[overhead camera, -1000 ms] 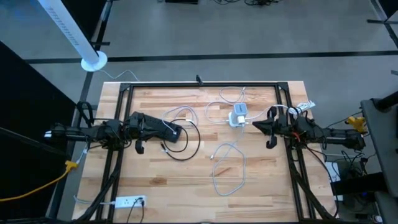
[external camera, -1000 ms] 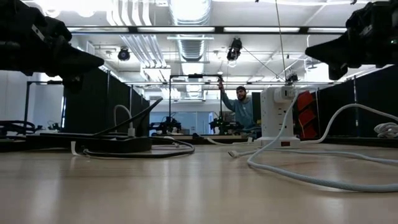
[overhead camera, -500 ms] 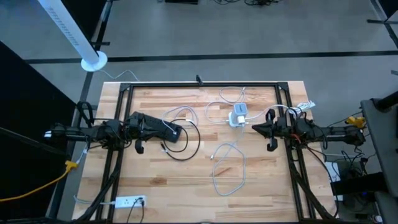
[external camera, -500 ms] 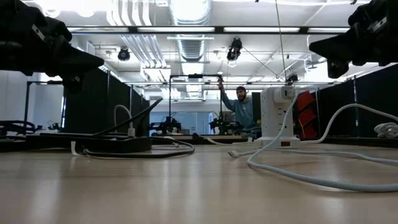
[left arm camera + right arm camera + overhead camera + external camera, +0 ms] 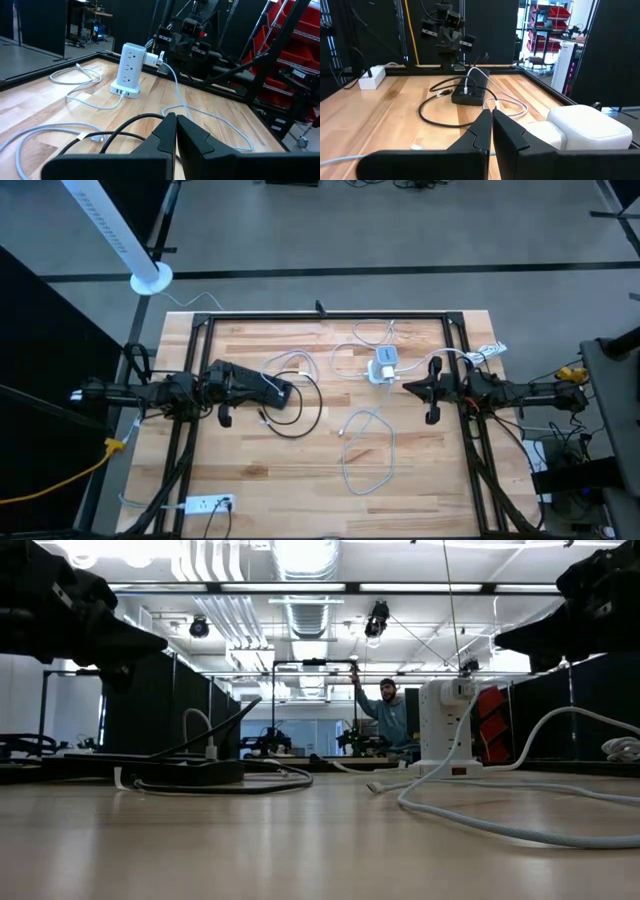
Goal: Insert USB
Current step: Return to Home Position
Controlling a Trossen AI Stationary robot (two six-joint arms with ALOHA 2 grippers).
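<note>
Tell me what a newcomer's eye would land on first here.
The white outlet tower stands upright near the far middle of the wooden table, with white cables plugged in and trailing off. A loose white cable lies in loops on the boards in front of it. The left hand and right hand hover above the table, shut and empty, pointing at each other from either side.

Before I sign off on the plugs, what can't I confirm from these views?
- Plug seating in the white outlet tower: too small from above; the right wrist view cuts it off at the edge.
- Sockets of the black power strip: the left gripper overlaps it from above; the low view shows it edge-on.
- Connector on the loose white cable end: too small from above.
</note>
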